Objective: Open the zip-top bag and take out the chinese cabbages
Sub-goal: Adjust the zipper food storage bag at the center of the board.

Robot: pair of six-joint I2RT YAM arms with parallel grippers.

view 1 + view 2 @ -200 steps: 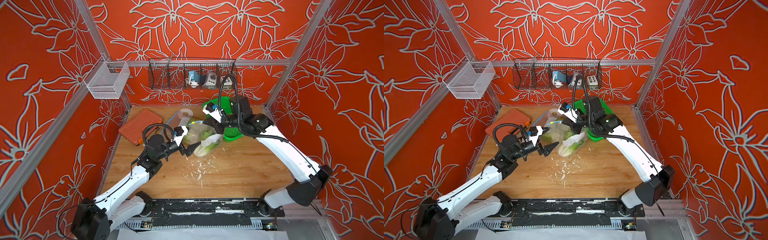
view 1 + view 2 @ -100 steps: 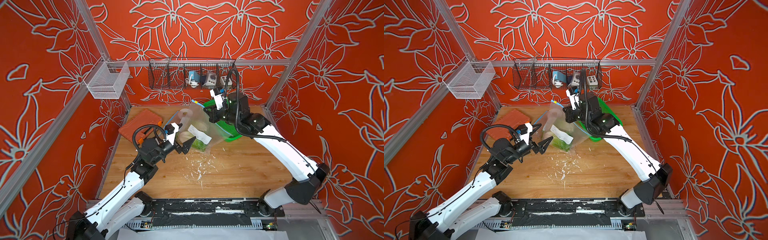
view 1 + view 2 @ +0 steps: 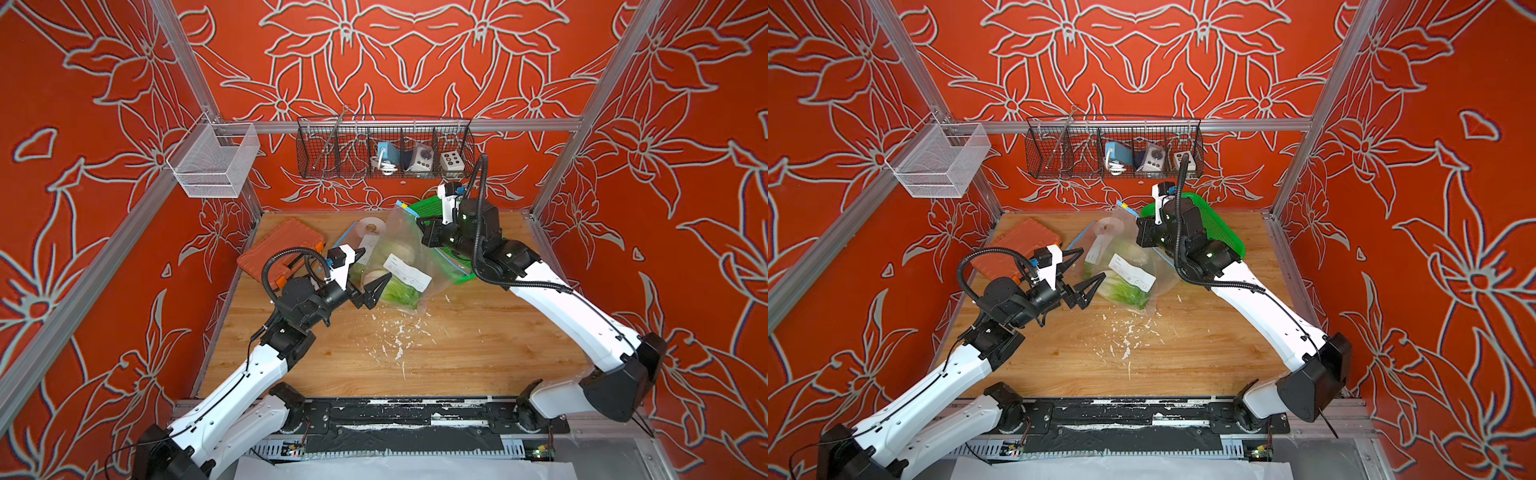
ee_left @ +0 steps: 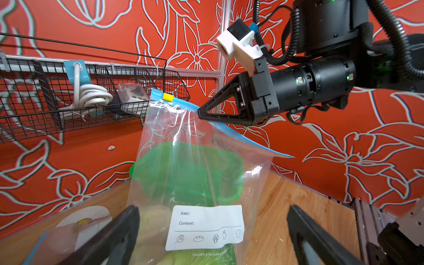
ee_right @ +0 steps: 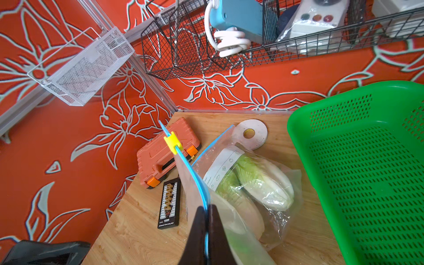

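Since a second ago the right arm is turning the raised zip-top bag and moving it farther back, beside the green basket. The right jaws are pressing together on the bag's blue zip strip, and the bag is hanging from them, its lower end trailing down next to the basket. The left arm is reaching toward the bag from its left side. The left jaws are standing wide apart, gripping nothing. An orange case is lying well apart from the basket, beyond the bag. The chinese cabbages are lying in clear plastic just beside the basket. Which bag is wrapping them I cannot tell. A yellow slider is sitting on the strip, past the right jaws.
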